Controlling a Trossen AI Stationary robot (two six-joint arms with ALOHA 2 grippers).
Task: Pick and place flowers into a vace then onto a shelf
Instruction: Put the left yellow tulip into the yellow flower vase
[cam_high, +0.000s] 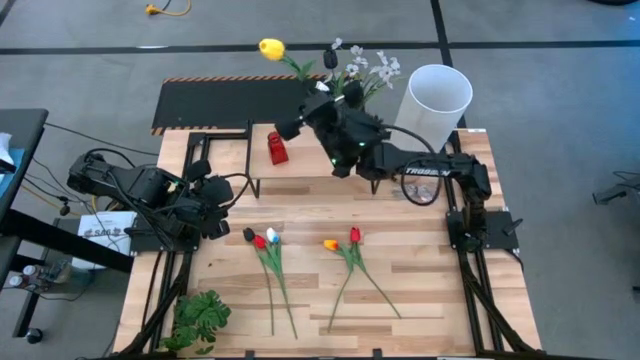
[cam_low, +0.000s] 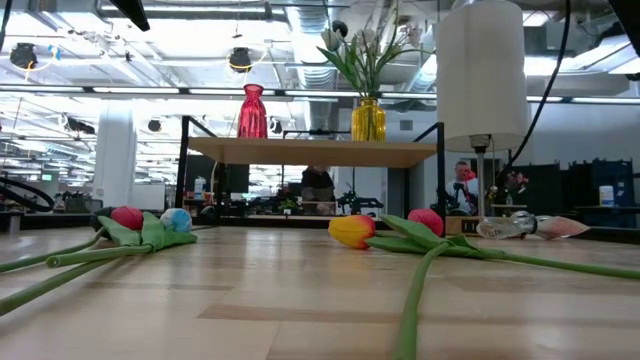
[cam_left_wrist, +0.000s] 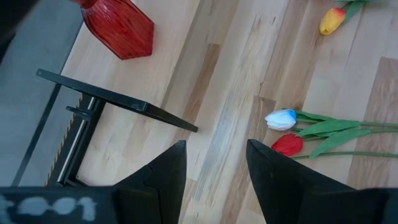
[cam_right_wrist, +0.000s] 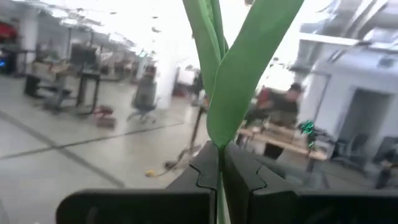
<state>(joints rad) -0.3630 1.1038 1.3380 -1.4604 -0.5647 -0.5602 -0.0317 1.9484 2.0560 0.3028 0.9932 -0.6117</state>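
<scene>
My right gripper (cam_high: 318, 90) is raised over the light-wood shelf (cam_high: 300, 165), shut on a yellow tulip (cam_high: 271, 48) whose head points toward the far left. A yellow vase (cam_low: 368, 119) with white blossoms (cam_high: 372, 68) stands on the shelf (cam_low: 310, 152) next to a red vase (cam_high: 277, 148). Two bunches of tulips (cam_high: 262, 240) (cam_high: 342, 242) lie on the table, stems toward the near edge. My left gripper (cam_high: 215, 200) waits open at the table's left; in its wrist view the fingers (cam_left_wrist: 168, 171) hold nothing. My right gripper pinches the yellow tulip's green stem and a leaf (cam_right_wrist: 219, 134) between its two fingers, well away from the head. The stem (cam_high: 300, 68) runs out past the fingertips, slanting up toward the far left. The tulip is lifted clear of shelf and table.
A tall white cylinder (cam_high: 440, 95) stands at the far right beside the shelf. A black panel with a striped edge (cam_high: 225, 100) lies behind the shelf. A leafy green sprig (cam_high: 200, 315) lies at the near left corner. Bare wood shows at the near right.
</scene>
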